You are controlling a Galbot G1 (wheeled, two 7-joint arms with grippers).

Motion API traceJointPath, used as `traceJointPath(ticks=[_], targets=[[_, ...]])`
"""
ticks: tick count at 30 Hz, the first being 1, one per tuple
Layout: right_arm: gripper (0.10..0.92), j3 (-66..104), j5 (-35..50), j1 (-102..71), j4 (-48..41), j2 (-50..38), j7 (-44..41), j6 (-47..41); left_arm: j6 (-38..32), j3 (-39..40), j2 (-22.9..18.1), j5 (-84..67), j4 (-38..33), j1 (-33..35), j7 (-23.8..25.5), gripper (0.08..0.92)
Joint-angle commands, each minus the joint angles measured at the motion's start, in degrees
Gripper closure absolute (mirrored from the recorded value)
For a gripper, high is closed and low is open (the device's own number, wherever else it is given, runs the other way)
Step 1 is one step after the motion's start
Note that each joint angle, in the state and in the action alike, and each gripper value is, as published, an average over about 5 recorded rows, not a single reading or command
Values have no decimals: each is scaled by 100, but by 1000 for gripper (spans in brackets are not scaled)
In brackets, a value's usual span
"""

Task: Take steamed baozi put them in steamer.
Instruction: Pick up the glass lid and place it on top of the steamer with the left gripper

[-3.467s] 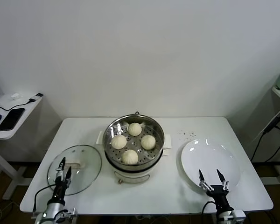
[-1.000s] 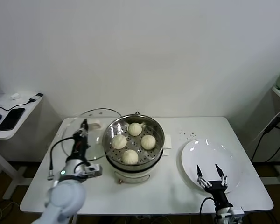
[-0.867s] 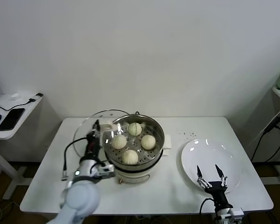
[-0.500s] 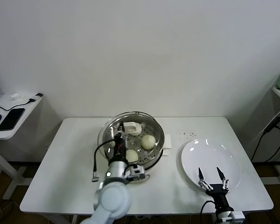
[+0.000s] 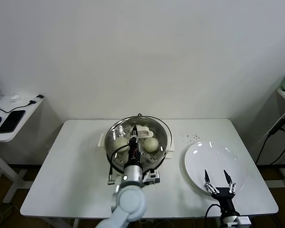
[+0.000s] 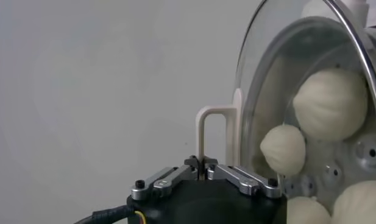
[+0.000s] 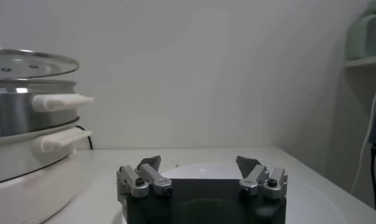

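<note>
Bright even light, soft faint shadows

You see one steamer (image 5: pixel 115 142), one glass lid (image 5: pixel 164 129), one white plate (image 5: pixel 213 161) and two grippers; through the lid, count four baozi (image 6: pixel 331 103) in the left wrist view.

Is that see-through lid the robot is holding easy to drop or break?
The glass lid looks breakable: it is clear, with a thin metal rim. The left gripper is shut on only its narrow cream handle, so the wide lid might swing or tilt. Smooth glass is probably slippery, hence gripping the handle.
</note>
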Motion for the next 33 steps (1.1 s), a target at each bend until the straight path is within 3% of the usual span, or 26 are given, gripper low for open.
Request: traceJointPath(ticks=[1, 22, 33], targets=[[203, 5, -20, -5, -9, 15, 8, 56, -65, -93, -11, -33, 370, -71, -254, 867], [203, 16, -149, -20, -56, 83, -33, 197, -206, -283, 112, -52, 346, 127, -358, 858], [203, 28, -180, -18, 24, 89, -62, 128, -219, -221, 226, -597, -244, 170, -233, 568]])
